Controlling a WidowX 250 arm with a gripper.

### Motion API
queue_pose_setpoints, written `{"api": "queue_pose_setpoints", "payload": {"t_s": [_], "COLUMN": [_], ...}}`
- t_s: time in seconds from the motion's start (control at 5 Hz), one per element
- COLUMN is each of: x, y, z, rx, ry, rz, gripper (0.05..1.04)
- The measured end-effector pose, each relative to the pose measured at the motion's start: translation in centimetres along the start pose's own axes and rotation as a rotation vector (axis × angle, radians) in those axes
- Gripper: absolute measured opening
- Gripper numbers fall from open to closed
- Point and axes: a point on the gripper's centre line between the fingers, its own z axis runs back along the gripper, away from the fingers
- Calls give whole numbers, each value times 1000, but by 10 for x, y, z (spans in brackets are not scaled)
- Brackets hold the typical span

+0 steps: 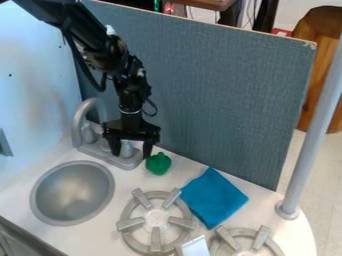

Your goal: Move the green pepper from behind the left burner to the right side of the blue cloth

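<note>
The black gripper (131, 153) hangs down at the back of the counter, over the faucet base, with its two fingers spread apart. Part of the grey faucet base shows between and below them. Just right of the right finger, a green pepper-like toy (158, 163) sits on the counter; whether the two touch, I cannot tell. A blue cloth (212, 198) lies flat farther right, beside the burners.
The grey faucet (81, 120) curves up at the gripper's left, with a round metal sink (72, 192) in front. Two grey burners (125, 225) stand at the front, a white piece (195, 246) between them. A blue-grey panel (207, 95) rises behind; a grey pole (312, 130) stands right.
</note>
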Motion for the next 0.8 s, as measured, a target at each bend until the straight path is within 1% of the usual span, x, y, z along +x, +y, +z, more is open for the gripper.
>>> {"api": "queue_pose_setpoints", "payload": {"t_s": [0.2, 0.4, 0.6, 0.8], "x": [-10, -8, 0, 5], "y": [2, -5, -4, -5], "z": [-16, -20, -20, -20], "rx": [9, -40, -43, -49], "ry": [44, 41, -6, -37], "rz": [-4, -57, -80, -97], "gripper": [1004, 1004, 1004, 1004]}}
